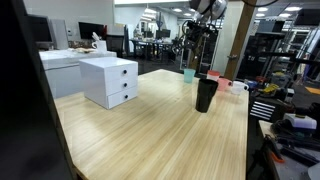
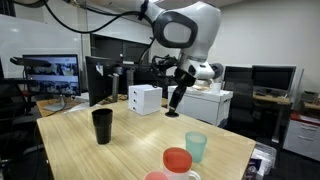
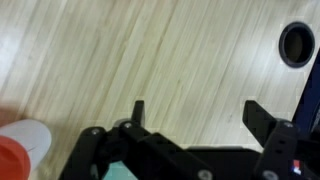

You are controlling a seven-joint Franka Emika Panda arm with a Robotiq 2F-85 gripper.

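Two fingers of the gripper (image 3: 198, 115) stand wide apart, holding nothing, above the wooden table (image 3: 150, 50). Nearest is the teal cup (image 2: 196, 146), upright on that table; the red cup (image 2: 177, 160) sits just beside it, the black cup (image 2: 102, 125) well apart.

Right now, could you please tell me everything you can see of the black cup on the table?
The black cup is a tall, plain tumbler with no handle or lid. It is slightly wider at the rim than at the base, and it looks like matte plastic. It stands upright with its mouth open on the light wooden table. Its inside is out of view, so any contents cannot be told. Only the table touches it, and it stands well apart from the teal cup.
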